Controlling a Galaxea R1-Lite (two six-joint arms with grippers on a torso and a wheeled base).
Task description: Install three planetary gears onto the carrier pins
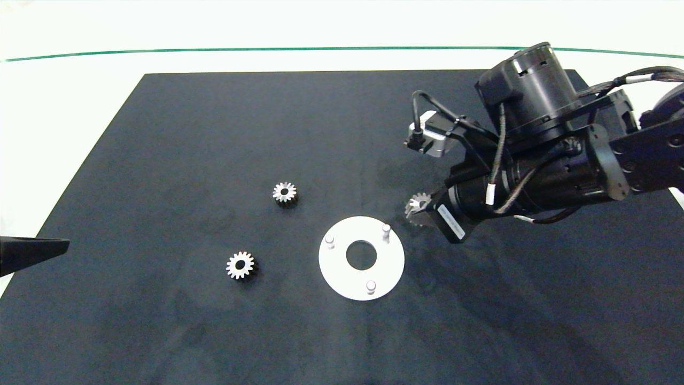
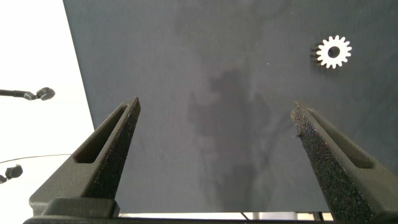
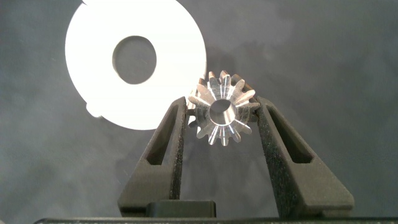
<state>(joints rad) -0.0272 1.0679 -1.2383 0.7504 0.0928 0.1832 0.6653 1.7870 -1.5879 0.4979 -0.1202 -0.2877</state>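
right gripper (image 3: 222, 115) clamped, arm reaching in, left gripper (image 2: 214, 134) spread, parked

Shiny metal gear (image 3: 221, 115), matt mat (image 1: 160, 321)

Small silvery metal spur gears (image 1: 285, 193): three. Short silvery-white upright pegs (image 1: 386, 230): three. Flat white round disc (image 1: 342, 272): one.

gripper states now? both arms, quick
Left gripper: open, empty, parked at the mat's left edge.
Right gripper: shut on a gear, just beside the white disc, near one pin.
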